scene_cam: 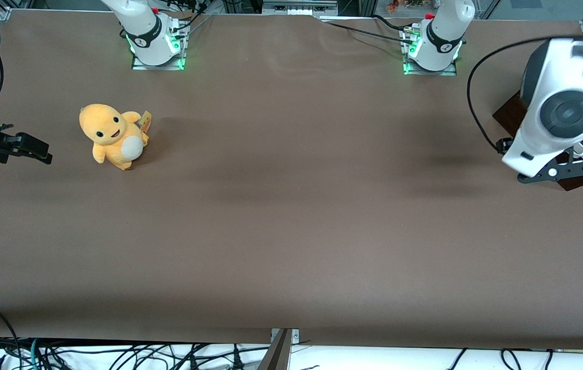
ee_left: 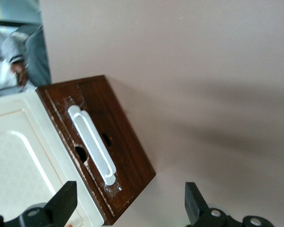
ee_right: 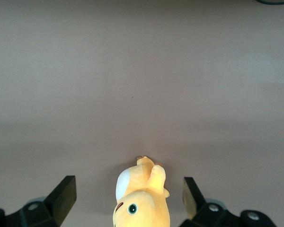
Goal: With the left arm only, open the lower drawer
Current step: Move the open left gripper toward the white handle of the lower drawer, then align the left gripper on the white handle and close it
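A wide stretch of brown surface [scene_cam: 291, 216] lies bare between the two ends of the rig, its near edge running along the cables by the front camera. At the working arm's end, the lower drawer [ee_left: 114, 142] sits at the very edge of the surface, its dark brown wooden front showing as a slab with square corners, and bare brown surface lies open in front of it. A long white bar handle [ee_left: 92, 144] runs along that front, with two dark holes beside it. A cream panel [ee_left: 19, 156] adjoins the drawer front along its inner edge.

The left arm [scene_cam: 561, 108] hangs over the drawer, its big white wrist housing covering most of the wood in the front view, a black cable looping out from it. The claw [ee_left: 128, 208] hovers above the handle and clear of it, its two black fingers [ee_left: 61, 203] spread wide apart with nothing between them.

Toward the parked arm's end, an orange plush toy [scene_cam: 113, 135] stands well apart from the drawer.
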Motion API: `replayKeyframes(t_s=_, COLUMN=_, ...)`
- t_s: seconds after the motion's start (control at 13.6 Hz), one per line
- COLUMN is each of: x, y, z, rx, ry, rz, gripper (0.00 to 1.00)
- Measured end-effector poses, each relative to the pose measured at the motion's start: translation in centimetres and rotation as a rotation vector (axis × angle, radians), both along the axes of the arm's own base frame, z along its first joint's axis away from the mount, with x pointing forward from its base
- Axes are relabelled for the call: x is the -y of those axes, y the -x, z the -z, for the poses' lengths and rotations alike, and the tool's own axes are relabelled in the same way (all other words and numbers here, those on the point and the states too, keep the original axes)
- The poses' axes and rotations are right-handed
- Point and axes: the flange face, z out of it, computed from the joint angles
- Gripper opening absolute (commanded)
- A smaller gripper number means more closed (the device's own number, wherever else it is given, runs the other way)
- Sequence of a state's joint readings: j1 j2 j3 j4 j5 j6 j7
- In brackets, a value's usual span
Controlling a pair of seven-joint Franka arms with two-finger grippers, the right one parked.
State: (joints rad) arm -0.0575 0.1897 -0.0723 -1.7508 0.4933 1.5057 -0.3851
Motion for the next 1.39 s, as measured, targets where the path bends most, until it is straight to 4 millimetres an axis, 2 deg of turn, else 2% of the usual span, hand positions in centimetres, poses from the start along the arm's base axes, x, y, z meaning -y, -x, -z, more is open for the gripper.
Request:
replayKeyframes(t_s=0.37, x=-1.8, y=-0.5, z=8.8, rx=-0.086, ry=-0.327, rz=-0.124, gripper=1.0)
replayKeyframes(t_s=0.66, x=-3.1, y=0.5, z=16.3, rx=-0.127, ry=-0.579, rz=-0.248, gripper=0.99)
replayKeyframes(t_s=0.88, x=-5.0, y=1.4, z=20.8, rx=-0.154, ry=-0.759, rz=-0.222, gripper=0.96)
replayKeyframes(t_s=0.95, x=-5.9, y=1.7, z=21.8, rx=-0.159, ry=-0.783, rz=-0.215, gripper=0.96)
replayKeyframes(t_s=1.03, x=-6.7, y=1.9, z=22.5, rx=-0.159, ry=-0.785, rz=-0.216, gripper=0.87)
replayKeyframes(t_s=1.17, x=-7.8, y=2.2, z=23.2, rx=-0.159, ry=-0.788, rz=-0.232, gripper=0.85)
replayKeyframes(t_s=1.25, x=-8.5, y=2.4, z=23.3, rx=-0.167, ry=-0.789, rz=-0.243, gripper=0.8)
replayKeyframes(t_s=1.39, x=-10.0, y=3.0, z=23.7, rx=-0.187, ry=-0.788, rz=-0.263, gripper=0.79)
